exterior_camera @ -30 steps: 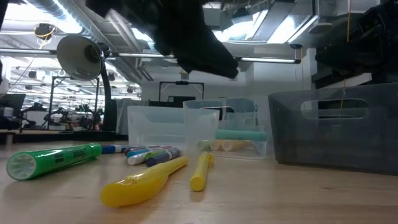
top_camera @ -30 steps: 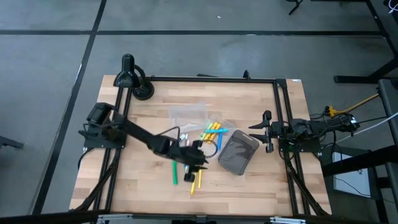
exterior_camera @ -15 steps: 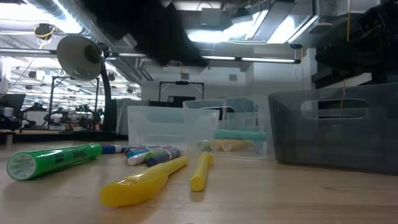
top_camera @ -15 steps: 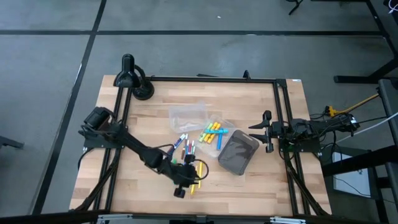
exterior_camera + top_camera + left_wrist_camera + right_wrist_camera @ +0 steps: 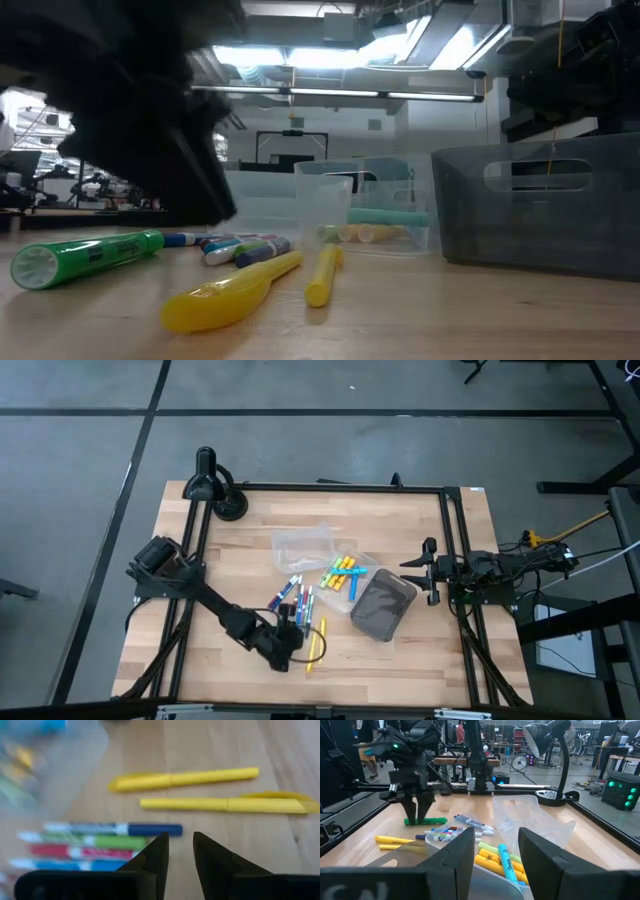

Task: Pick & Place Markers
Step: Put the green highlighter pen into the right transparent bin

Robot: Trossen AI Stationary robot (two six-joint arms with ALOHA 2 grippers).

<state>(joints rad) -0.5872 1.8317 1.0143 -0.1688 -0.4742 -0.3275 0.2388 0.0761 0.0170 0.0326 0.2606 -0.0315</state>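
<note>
Several markers lie flat on the wood: a green one [image 5: 427, 821] [image 5: 80, 258], two yellow ones [image 5: 185, 779] [image 5: 315, 645], and a row of blue, green and red ones [image 5: 95, 840] [image 5: 295, 600]. More markers lie in a clear tray [image 5: 345, 575]. My left gripper [image 5: 181, 855] [image 5: 295, 632] hangs low just above the green marker, which it hides in the high view. Its fingers [image 5: 422, 810] point down, narrowly open with nothing between them. My right gripper [image 5: 495, 855] [image 5: 430, 570] waits open at the right edge.
A dark grey bin [image 5: 383, 605] [image 5: 540, 205] stands right of the tray with markers. A second clear tray [image 5: 305, 545] lies behind it. A desk lamp [image 5: 215, 485] stands at the far left corner. Bare wood lies along the near edge and at the left.
My left gripper has swung away from over the row of markers, first toward the near edge, then back toward the left. It has come down over the green marker. The markers have stayed where they were.
</note>
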